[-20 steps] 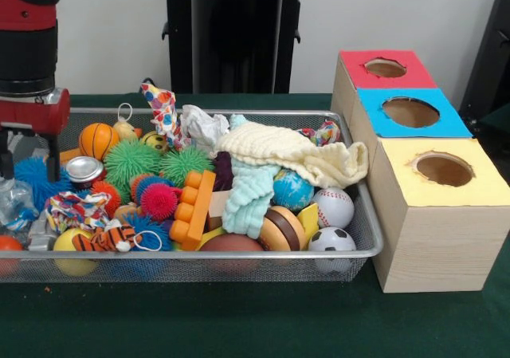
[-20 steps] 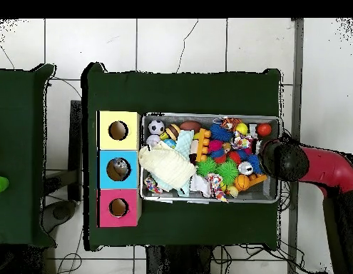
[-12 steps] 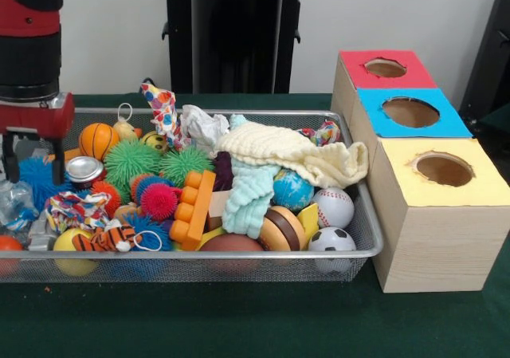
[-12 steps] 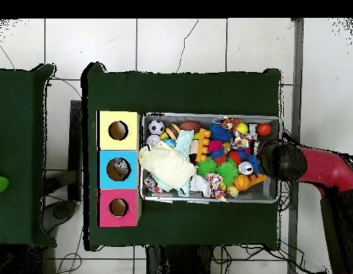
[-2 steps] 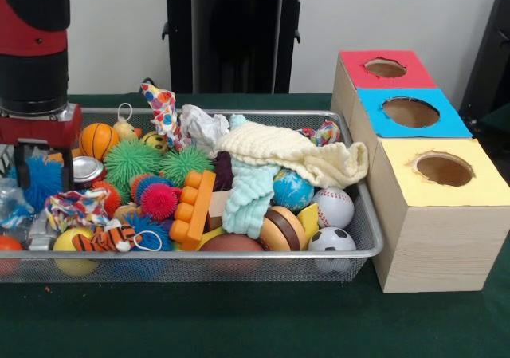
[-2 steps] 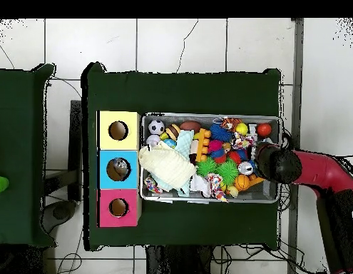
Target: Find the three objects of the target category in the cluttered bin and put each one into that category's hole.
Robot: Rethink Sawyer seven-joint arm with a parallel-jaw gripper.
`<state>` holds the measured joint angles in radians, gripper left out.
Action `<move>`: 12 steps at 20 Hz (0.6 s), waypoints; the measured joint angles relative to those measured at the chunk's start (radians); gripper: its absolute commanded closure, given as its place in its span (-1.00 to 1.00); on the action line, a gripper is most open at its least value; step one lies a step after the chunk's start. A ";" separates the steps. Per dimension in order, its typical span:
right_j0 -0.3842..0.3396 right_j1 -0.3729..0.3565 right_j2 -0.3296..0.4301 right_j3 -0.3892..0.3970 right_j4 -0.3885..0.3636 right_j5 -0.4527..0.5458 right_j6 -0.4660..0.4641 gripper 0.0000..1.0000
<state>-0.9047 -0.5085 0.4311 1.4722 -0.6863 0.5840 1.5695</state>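
A wire bin [image 5: 351, 250] heaped with balls, spiky toys and cloths sits left of three wooden boxes with red [image 5: 385, 68], blue [image 5: 410, 112] and yellow [image 5: 443, 169] holes. The gripper [image 5: 41, 167] hangs over the bin's left end beside a silver can [image 5: 84, 169], its fingers apart around a blue spiky ball [image 5: 41, 179].

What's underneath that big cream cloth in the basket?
Under the cream cloth, a mint green cloth hangs out beside a blue globe ball. Anything deeper beneath it is covered.

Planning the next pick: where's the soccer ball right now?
Front view: the soccer ball sits in the bin's near right corner, just below the baseball, beside the yellow-topped box.
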 measured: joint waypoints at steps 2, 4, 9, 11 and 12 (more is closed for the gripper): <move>-0.005 -0.003 0.000 0.000 -0.001 0.000 0.000 -1.00; -0.010 -0.007 0.003 0.000 0.000 0.000 0.000 -1.00; -0.021 -0.013 0.008 0.000 0.000 0.000 0.000 -1.00; -0.028 -0.015 0.011 0.000 0.000 0.000 0.000 -1.00; -0.032 -0.017 0.013 0.000 -0.001 0.000 0.000 -1.00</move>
<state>-0.9369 -0.5253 0.4445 1.4725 -0.6869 0.5840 1.5695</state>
